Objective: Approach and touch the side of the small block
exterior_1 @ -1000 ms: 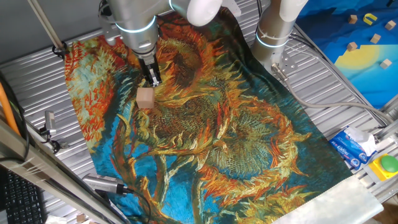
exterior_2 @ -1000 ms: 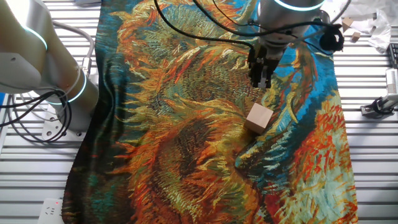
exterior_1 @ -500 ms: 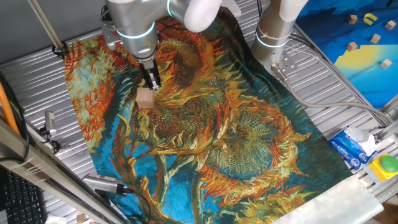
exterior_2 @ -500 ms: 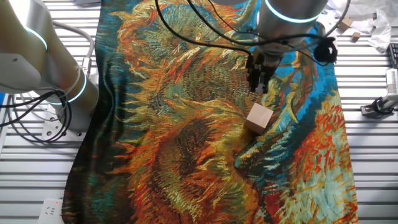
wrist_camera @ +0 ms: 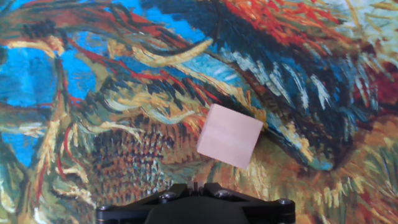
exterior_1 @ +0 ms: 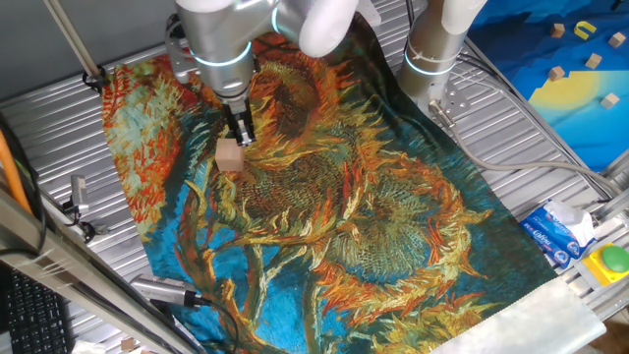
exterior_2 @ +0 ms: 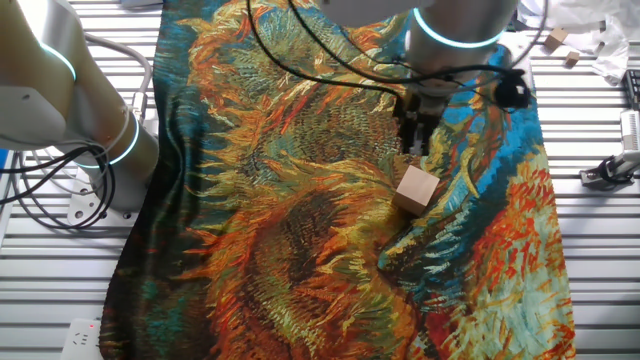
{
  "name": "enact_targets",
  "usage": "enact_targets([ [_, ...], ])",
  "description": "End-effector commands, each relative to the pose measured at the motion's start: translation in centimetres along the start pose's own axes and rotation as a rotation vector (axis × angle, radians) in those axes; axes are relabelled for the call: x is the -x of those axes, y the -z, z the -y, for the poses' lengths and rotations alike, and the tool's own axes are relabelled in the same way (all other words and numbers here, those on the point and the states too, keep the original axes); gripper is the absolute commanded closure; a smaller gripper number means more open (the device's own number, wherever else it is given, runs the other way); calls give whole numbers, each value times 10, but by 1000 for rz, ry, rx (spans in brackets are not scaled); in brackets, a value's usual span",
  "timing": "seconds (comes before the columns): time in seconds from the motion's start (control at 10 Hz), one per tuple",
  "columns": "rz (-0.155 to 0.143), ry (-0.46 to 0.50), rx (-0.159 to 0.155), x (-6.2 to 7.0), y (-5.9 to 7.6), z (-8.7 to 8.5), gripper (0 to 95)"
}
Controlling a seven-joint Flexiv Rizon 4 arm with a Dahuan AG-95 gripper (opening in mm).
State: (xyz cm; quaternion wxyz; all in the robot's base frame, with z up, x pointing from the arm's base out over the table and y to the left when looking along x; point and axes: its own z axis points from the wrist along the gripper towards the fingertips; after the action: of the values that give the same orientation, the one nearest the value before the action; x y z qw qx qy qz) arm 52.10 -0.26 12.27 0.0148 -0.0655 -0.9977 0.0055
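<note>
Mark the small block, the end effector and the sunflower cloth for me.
small block (exterior_2: 416,189), other fixed view, top face.
end effector (exterior_1: 242,137), one fixed view, between fingertips.
sunflower cloth (exterior_1: 393,226), one fixed view, bare middle.

Item count, desk area

One small block (exterior_1: 230,155); one sunflower cloth (exterior_1: 373,216); two robot arms, one claw (exterior_1: 242,135); five small tan pieces far right (exterior_1: 558,71); one green button (exterior_1: 614,258).
</note>
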Motion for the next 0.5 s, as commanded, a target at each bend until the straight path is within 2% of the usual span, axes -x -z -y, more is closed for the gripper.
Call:
enact_targets([
  [0.1,2,-2,0,9,2,0,950],
  [0.5,0,-10,2,22,0,-1,950],
])
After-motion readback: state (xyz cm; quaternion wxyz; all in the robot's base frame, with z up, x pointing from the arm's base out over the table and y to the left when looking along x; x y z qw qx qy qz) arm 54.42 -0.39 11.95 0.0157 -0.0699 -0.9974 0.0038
